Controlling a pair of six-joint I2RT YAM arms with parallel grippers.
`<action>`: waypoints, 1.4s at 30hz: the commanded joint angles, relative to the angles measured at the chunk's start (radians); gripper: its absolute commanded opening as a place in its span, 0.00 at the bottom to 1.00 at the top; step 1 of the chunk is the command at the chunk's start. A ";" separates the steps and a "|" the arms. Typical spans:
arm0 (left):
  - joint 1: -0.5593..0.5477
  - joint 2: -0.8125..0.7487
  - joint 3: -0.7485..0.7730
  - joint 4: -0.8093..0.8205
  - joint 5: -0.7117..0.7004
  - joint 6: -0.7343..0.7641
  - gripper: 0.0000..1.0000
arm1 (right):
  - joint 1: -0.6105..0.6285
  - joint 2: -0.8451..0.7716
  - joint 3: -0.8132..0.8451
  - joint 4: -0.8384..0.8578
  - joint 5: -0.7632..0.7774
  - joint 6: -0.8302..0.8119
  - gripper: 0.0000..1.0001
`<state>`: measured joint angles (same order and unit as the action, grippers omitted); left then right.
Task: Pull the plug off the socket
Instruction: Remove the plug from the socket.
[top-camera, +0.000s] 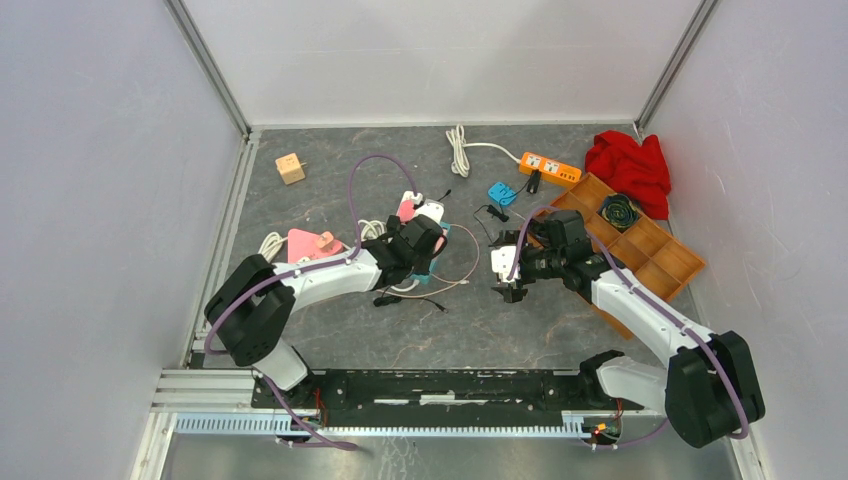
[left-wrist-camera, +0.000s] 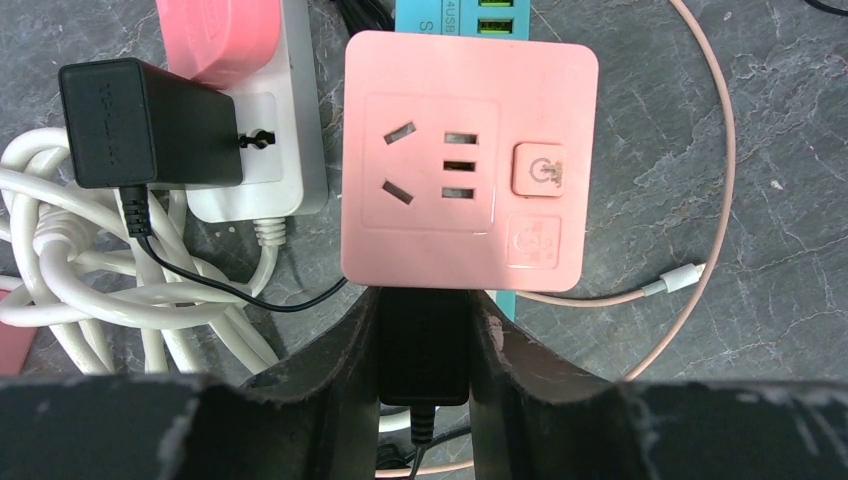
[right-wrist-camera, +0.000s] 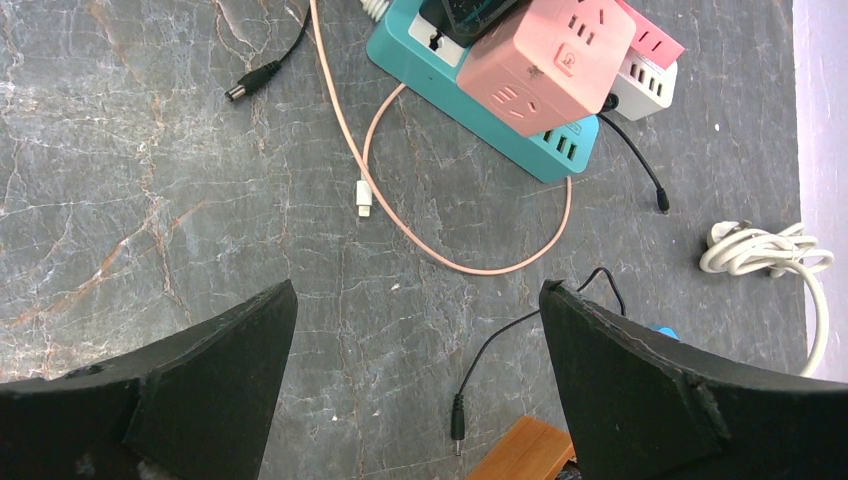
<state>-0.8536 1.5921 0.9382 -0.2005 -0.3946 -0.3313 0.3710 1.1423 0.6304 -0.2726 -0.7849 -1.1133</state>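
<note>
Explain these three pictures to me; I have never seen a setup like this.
Two robot arms are bolted to a grey stone-patterned table. One picture looks down from above; the other two come from cameras on each wrist. The left end effector, the two-fingered grasping part, clamps a black rectangular plug beside a pink square socket cube on a teal plastic power strip. The right end effector hovers open and empty. Cables, an orange compartment tray and a red cloth lie around.

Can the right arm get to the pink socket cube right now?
Probably yes. The right gripper is open above the table, only a thin pink cable lying between it and the pink socket cube. The left gripper holds the black plug on the far side.
</note>
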 joint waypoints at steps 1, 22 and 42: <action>-0.004 -0.019 0.025 0.022 -0.012 0.029 0.02 | -0.004 0.013 0.028 -0.009 -0.022 -0.019 0.98; -0.004 -0.107 -0.003 0.020 0.001 0.028 0.02 | -0.005 0.025 0.031 -0.017 -0.027 -0.018 0.98; -0.004 -0.265 -0.047 -0.017 0.168 0.018 0.02 | -0.004 0.027 0.032 -0.017 -0.027 -0.018 0.98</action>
<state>-0.8536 1.3914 0.9031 -0.2230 -0.2790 -0.3313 0.3710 1.1648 0.6308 -0.2951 -0.7860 -1.1160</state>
